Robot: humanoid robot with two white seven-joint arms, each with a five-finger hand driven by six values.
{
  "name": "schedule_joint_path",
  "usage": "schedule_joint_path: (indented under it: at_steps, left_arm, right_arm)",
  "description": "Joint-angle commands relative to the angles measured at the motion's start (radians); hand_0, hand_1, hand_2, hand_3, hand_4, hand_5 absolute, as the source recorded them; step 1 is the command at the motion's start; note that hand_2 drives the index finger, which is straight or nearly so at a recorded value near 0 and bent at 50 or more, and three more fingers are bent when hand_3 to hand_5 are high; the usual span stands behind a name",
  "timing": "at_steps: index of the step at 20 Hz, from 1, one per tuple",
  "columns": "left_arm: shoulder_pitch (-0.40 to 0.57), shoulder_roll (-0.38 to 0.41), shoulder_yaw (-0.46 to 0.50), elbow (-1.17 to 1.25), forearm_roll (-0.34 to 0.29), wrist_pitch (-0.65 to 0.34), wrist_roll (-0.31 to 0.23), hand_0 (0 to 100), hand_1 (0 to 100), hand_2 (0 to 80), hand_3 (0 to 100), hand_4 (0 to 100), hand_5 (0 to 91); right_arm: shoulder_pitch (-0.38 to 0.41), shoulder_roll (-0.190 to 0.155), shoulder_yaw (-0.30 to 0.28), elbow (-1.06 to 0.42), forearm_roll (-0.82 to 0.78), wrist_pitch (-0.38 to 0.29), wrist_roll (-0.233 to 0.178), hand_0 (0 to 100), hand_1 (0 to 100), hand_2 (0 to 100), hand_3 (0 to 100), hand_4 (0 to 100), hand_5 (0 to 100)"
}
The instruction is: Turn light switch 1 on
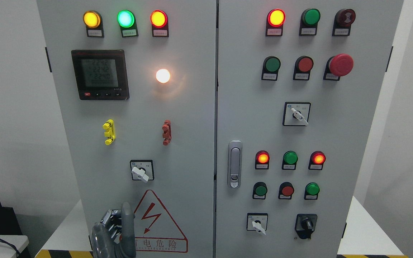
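A grey electrical cabinet (192,143) with two doors fills the view. On its left door a rotary switch (142,171) has a white handle that points down-right. Higher on the same door a round white lamp (162,75) glows. My left hand (115,233) shows at the bottom edge, below and left of that switch and apart from it. It holds nothing, and one grey finger (127,218) stands upright in front of the red warning triangle (156,222). My right arm is out of sight.
The left door also carries a digital meter (100,74), three lit lamps (125,18) and yellow and red clips. Many push buttons, lamps, a red mushroom button (341,65), further rotary switches (297,114) and a door handle (234,164) sit on the right door. White table (368,233) underneath.
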Motion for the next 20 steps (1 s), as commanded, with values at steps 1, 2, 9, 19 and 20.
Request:
schedule_joint_path:
  at_steps: [1,2,9,19,20]
  left_arm:
    - [0.214,0.037,0.270,0.144,0.020,-0.219,-0.112,11,21,51.5,84,82,53.2]
    - [0.233,0.040,0.319,0.185,0.020,-0.271,-0.133,11,21,49.5,83,81,48.8]
    - [0.300,0.050,0.639,0.432,0.129,-0.454,-0.291,10,16,29.2,59,62,25.4]
    - [0.403,0.061,0.876,0.894,0.201,-0.668,-0.497,9,13,21.4,44,46,13.3]
    - [0.415,0.070,0.876,0.945,0.201,-0.684,-0.500,9,13,20.8,42,45,11.9]
  right_arm:
    - [0.000,0.000,0.000,-0.001,-0.018,0.000,0.000,12,39,0,0,0,0]
    - [0.000,0.000,0.000,-0.001,-0.017,0.000,0.001,12,39,0,0,0,0]
    - [0.000,0.000,0.000,-0.001,-0.018,0.000,0.000,12,39,0,0,0,0]
    - [0.000,0.000,0.000,-0.001,-0.018,0.000,0.001,12,39,0,0,0,0]
    - [0.000,0.000,0.000,0.000,-0.018,0.000,0.000,12,39,0,0,0,0]
